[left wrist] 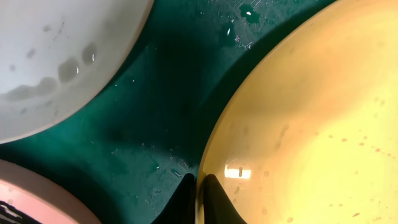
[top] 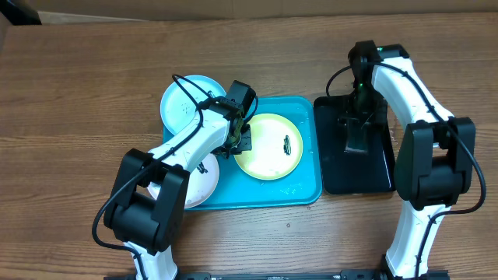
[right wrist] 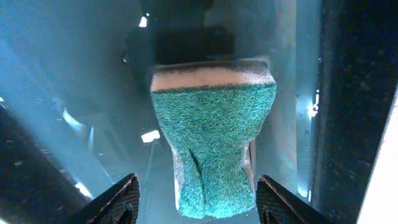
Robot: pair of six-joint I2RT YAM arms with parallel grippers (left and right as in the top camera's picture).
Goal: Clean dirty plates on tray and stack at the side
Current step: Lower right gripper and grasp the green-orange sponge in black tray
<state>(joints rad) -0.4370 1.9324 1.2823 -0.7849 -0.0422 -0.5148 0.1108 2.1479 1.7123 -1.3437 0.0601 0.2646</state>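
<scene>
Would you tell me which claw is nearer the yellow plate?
Left. The left claw grips the plate's rim; the right claw hangs over the sponge on the black tray.

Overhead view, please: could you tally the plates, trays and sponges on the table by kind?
Plates: 3 (blue plate, white plate, yellow-green plate)
Trays: 2 (turquoise tray, black tray)
Sponges: 1 (green sponge)
Total: 6

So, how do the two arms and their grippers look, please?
Both the left arm and right arm have white links, black joints and looping black cables. The left gripper and right gripper are black. A small green light glows on the right arm.
</scene>
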